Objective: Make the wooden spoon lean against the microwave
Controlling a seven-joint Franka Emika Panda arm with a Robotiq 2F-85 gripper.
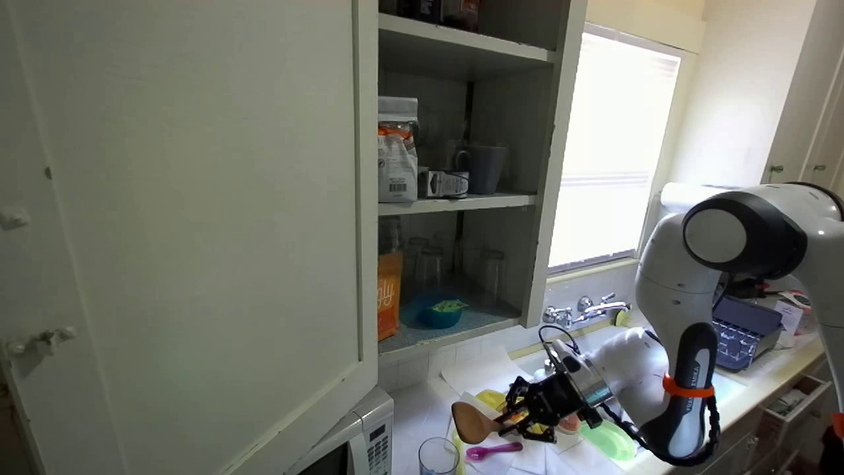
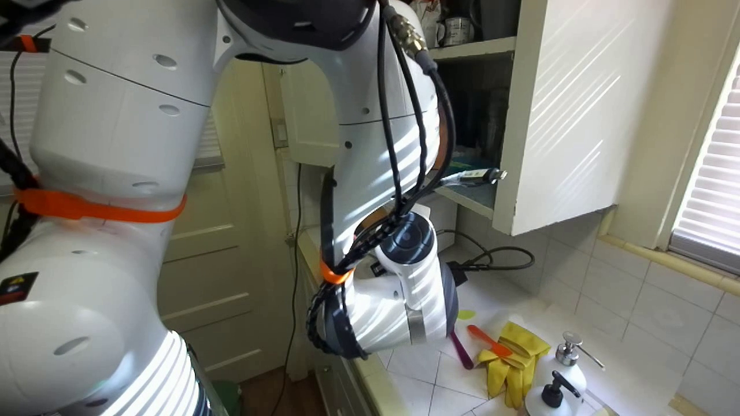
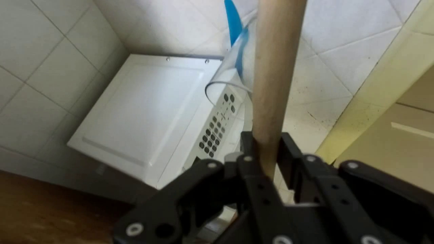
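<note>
The wooden spoon point(image 1: 473, 423) is held above the counter in an exterior view, with its brown bowl out beyond the fingers. My gripper point(image 1: 506, 425) is shut on its handle. In the wrist view the pale tan handle point(image 3: 277, 67) runs up from between the gripper's fingers point(image 3: 266, 145); the bowl is not visible there. The white microwave point(image 1: 377, 439) is at the bottom of an exterior view, partly cut off, with a gap between it and the spoon. Its top point(image 3: 145, 112) and keypad show left of the handle in the wrist view. The arm hides the gripper in an exterior view.
A clear glass point(image 1: 438, 456) stands beside the microwave; it also shows in the wrist view point(image 3: 230, 73). A pink-purple utensil point(image 1: 494, 450), a green plate point(image 1: 608, 439), yellow gloves point(image 2: 516, 361) and soap bottles point(image 2: 569, 370) are on the counter. An open cupboard door point(image 1: 198, 198) hangs above the microwave.
</note>
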